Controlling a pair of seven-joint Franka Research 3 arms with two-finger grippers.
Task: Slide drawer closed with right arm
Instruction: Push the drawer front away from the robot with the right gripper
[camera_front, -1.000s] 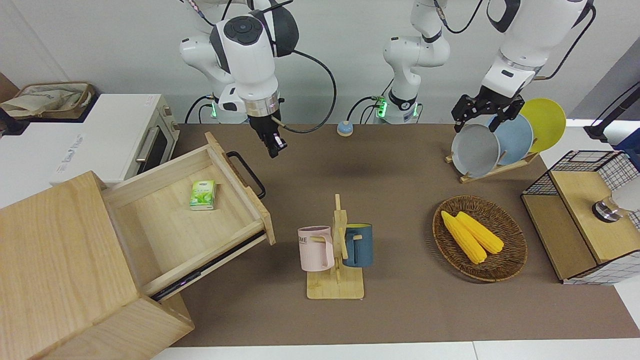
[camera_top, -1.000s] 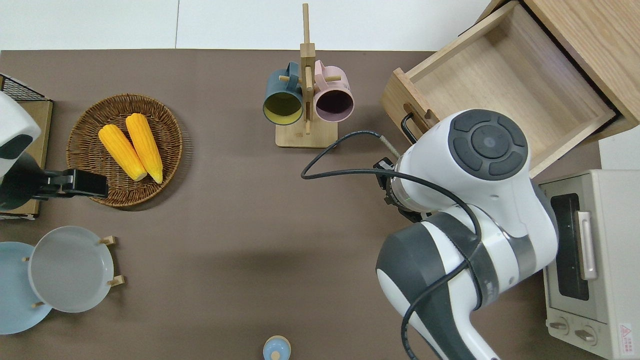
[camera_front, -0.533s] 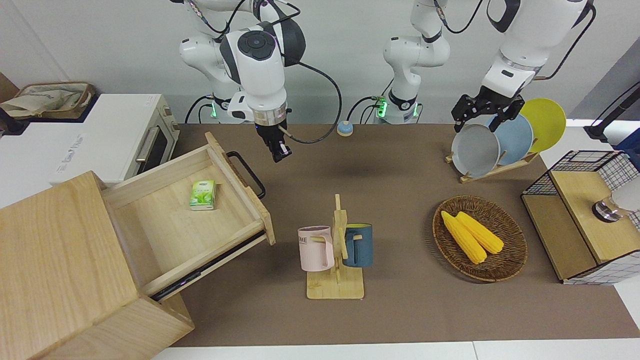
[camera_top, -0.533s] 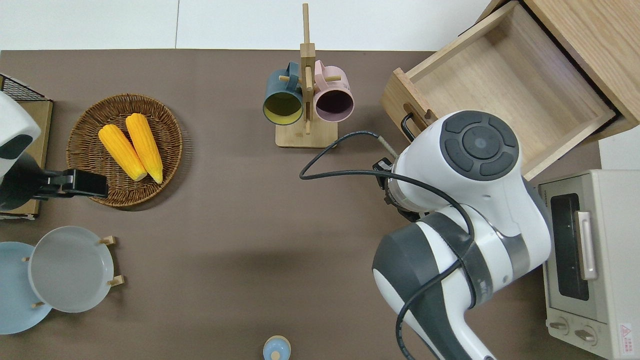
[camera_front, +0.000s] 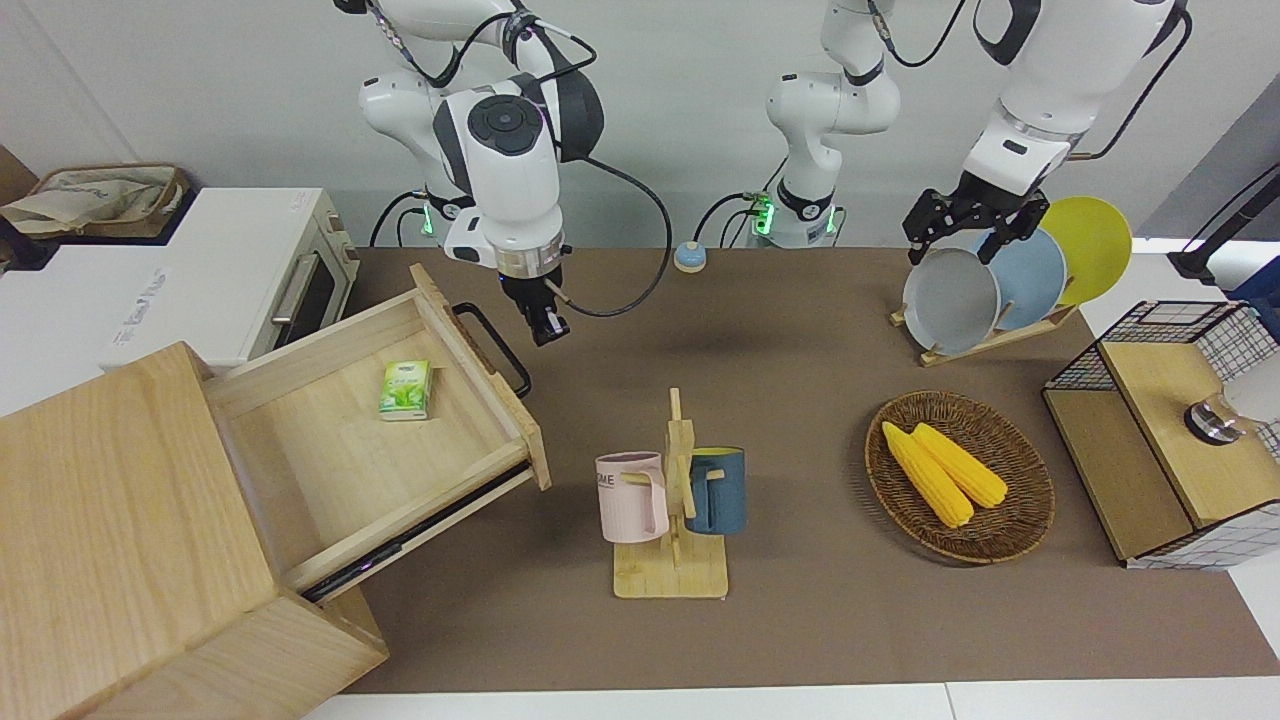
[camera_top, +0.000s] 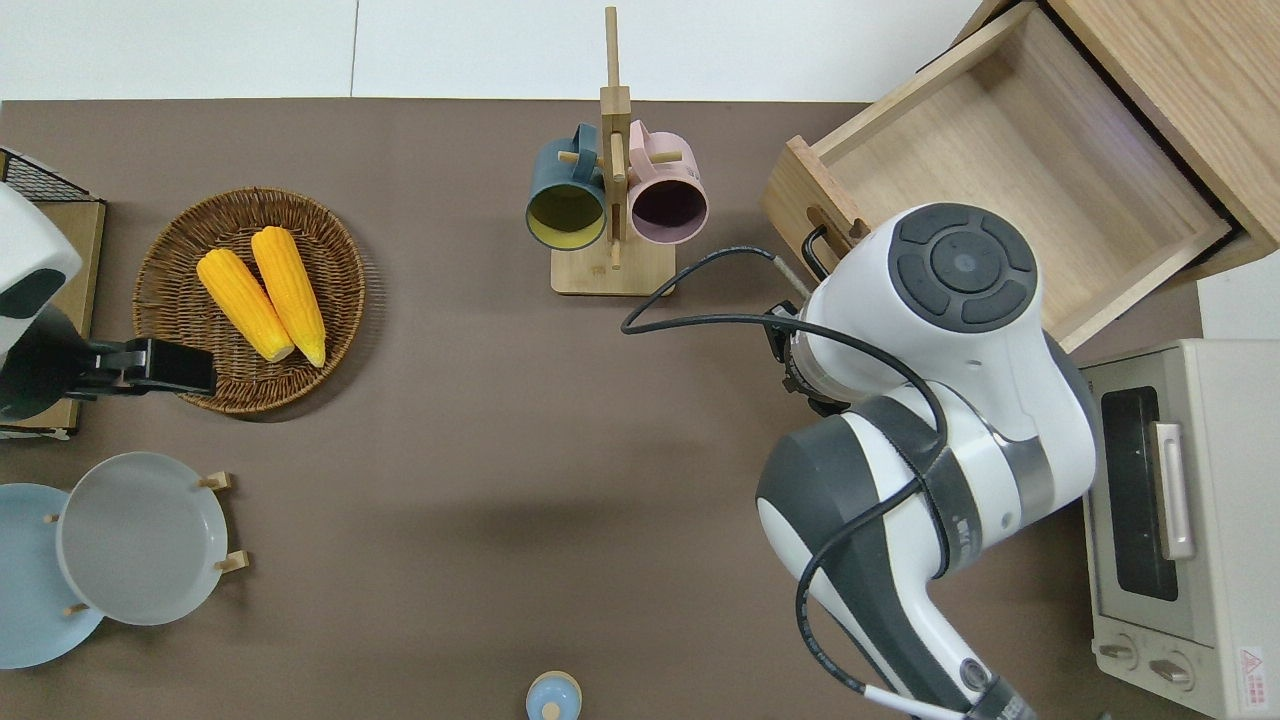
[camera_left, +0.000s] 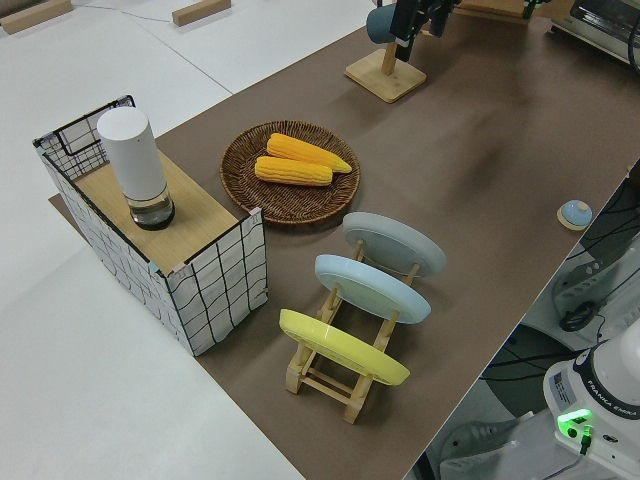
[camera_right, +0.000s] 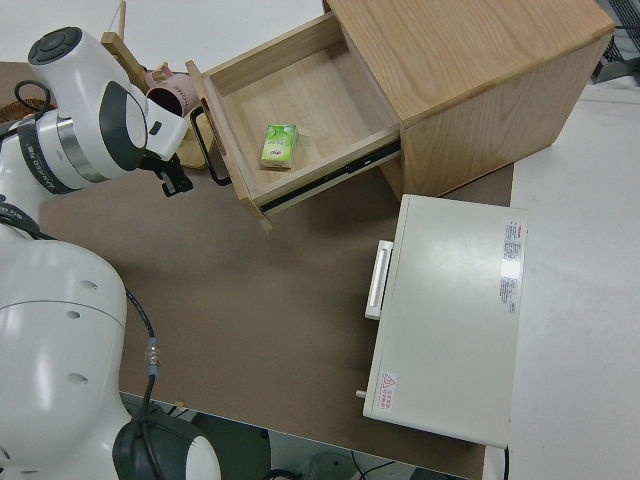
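Note:
The light-wood drawer stands pulled far out of the pale wooden cabinet. Its black bar handle faces the table's middle. A green packet lies inside the drawer. My right gripper is shut and empty, pointing down just beside the handle, toward the left arm's end of the table, apart from it. The right side view shows the gripper next to the handle. In the overhead view the wrist hides the gripper. The left arm is parked, its gripper open.
A white toaster oven stands beside the drawer, nearer to the robots. A mug rack with a pink and a blue mug stands mid-table. A basket of corn, a plate rack and a wire-mesh box are toward the left arm's end.
My right gripper has come down and shifted toward the drawer's handle. The drawer has not moved. The left arm has not moved.

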